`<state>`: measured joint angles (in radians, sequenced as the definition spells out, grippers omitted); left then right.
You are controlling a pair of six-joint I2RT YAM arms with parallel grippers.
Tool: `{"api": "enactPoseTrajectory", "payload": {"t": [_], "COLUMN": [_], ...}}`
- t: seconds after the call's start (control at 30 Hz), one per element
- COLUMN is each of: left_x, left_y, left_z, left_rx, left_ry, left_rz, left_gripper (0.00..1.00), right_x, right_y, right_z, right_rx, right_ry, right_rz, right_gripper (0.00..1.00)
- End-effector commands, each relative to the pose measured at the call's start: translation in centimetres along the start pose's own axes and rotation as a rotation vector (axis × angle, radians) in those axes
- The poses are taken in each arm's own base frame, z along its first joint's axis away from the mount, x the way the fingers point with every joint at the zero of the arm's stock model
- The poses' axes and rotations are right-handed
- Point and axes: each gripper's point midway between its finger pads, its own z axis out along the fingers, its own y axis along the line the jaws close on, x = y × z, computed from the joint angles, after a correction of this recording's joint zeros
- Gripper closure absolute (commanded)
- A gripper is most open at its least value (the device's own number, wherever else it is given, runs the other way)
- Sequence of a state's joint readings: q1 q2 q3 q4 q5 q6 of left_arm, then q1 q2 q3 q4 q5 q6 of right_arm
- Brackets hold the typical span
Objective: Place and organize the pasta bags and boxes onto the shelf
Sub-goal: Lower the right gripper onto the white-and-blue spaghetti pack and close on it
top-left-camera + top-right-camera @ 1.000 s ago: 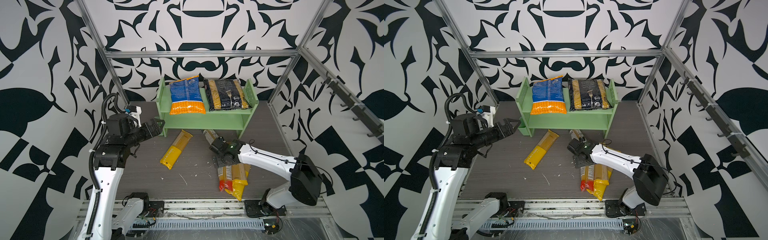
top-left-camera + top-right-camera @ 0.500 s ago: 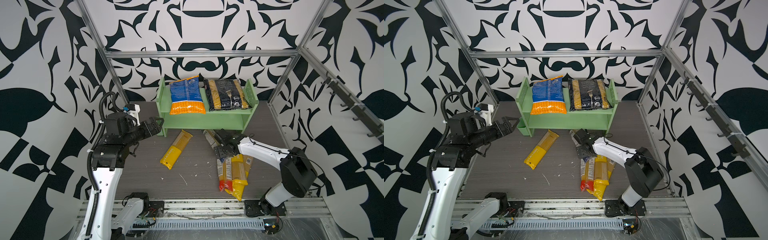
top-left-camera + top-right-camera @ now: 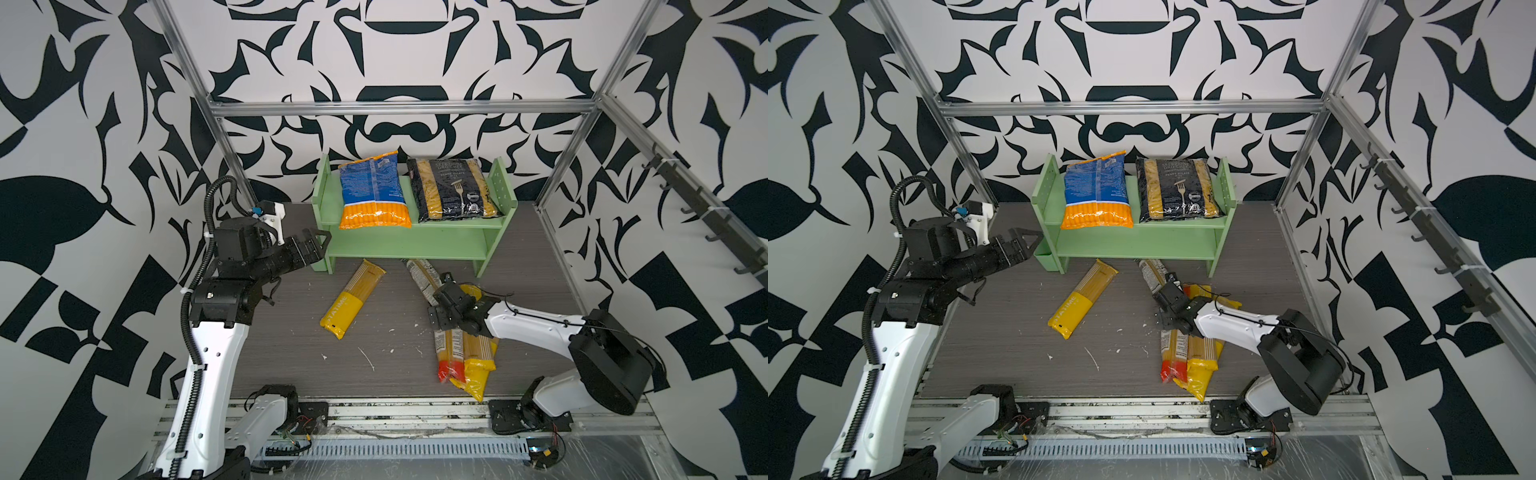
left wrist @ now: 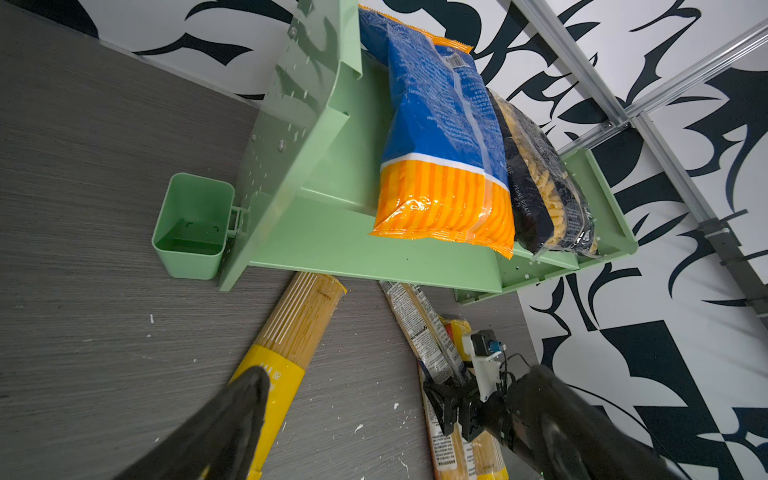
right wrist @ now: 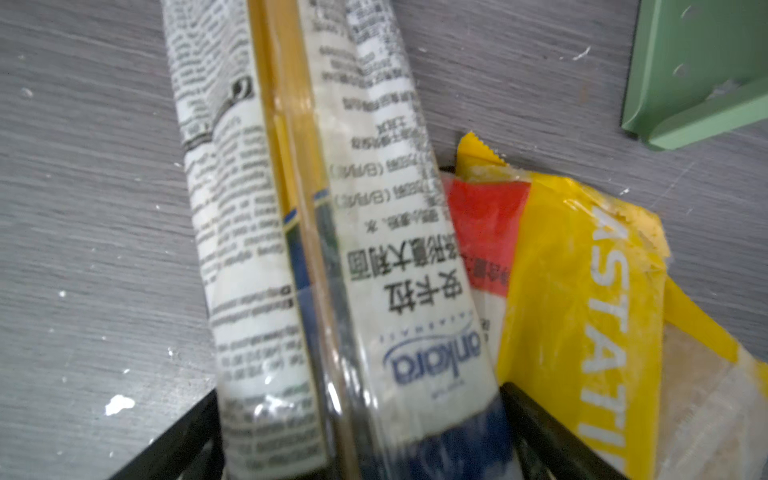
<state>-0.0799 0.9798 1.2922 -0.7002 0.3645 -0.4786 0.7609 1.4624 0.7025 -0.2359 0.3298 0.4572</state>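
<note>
The pale green shelf (image 3: 415, 243) (image 3: 1133, 245) holds a blue-orange bag (image 3: 374, 191) (image 4: 440, 137) and a black penne bag (image 3: 455, 191) (image 4: 544, 183) on its top tier. A yellow spaghetti pack (image 3: 353, 297) (image 4: 291, 332) lies alone on the floor. My right gripper (image 3: 446, 320) (image 3: 1173, 322) (image 5: 357, 415) is open. Its fingers straddle the blue end of a white-labelled spaghetti pack (image 3: 419, 274) (image 5: 332, 208). This pack lies across a red-ended pack (image 3: 446, 353) and yellow packs (image 3: 478, 361) (image 5: 582, 291). My left gripper (image 3: 318, 241) (image 3: 1025, 241) hangs open and empty by the shelf's left panel.
A small green cup (image 4: 191, 224) (image 3: 1044, 255) hangs on the shelf's left side, close to my left gripper. The shelf's right leg (image 5: 698, 83) stands near the pile. White crumbs (image 3: 368, 359) dot the grey floor. Patterned walls and metal rails enclose the space.
My right gripper has shifted along the white-labelled pack and now sits low over its blue end. My left gripper has risen slightly beside the shelf.
</note>
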Motion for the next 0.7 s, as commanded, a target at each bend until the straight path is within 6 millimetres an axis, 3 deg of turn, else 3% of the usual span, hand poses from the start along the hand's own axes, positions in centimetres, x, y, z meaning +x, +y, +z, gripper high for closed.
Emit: {"api": "enactPoseTrajectory", "payload": {"t": [0.0, 0.4, 0.67], "left_x": [-0.5, 0.3, 0.4], "left_y": [-1.2, -1.3, -1.5], "left_z": [-1.0, -2.1, -2.8], "left_rx": [0.039, 0.049, 0.049], "left_ry": [-0.031, -0.059, -0.072], "left_rz": [0.030, 0.022, 0.014], "left_gripper": [0.01, 0.00, 0.00], "right_x": [0.6, 0.2, -1.0], "right_y": [-0.1, -0.3, -0.2], "right_z": [0.3, 0.7, -0.6], "right_rx": [0.006, 0.012, -0.008], "right_ry": [-0.031, -0.107, -0.169], "right_rz": [0.006, -0.022, -0.021], "right_gripper": [0.01, 0.04, 0.12]}}
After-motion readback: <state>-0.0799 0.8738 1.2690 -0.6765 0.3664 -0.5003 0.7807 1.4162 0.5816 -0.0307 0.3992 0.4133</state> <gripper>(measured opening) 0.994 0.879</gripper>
